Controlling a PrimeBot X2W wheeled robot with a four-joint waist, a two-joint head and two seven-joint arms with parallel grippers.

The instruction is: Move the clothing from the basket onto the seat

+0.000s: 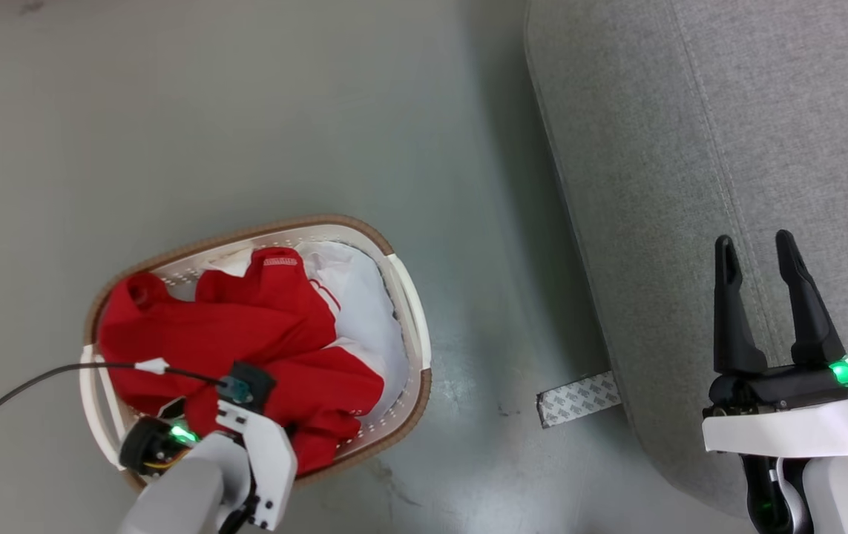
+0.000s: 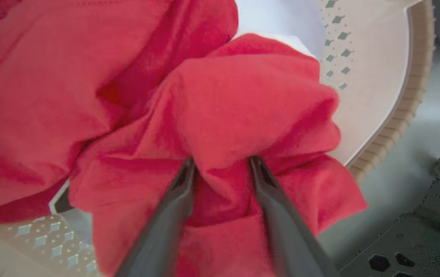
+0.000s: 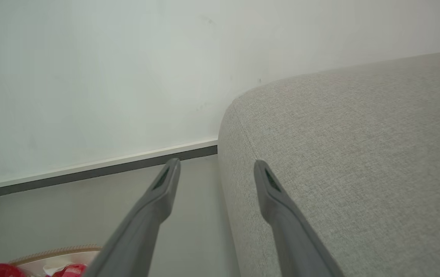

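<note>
Left hand (image 2: 220, 159) astride clothing (image 2: 243, 96) fold, right hand (image 1: 755, 241) spread over seat (image 1: 691, 148)

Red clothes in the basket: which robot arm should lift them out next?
Left. The left tool is down in the basket, with its fingers on either side of a fold of red clothes. The right tool hangs open above the seat, away from the basket.

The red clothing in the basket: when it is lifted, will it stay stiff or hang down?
Probably floppy: the clothing lies crumpled in soft folds in the basket. Likely light, since it looks thin. It may drag along the white fabric touching it.
</note>
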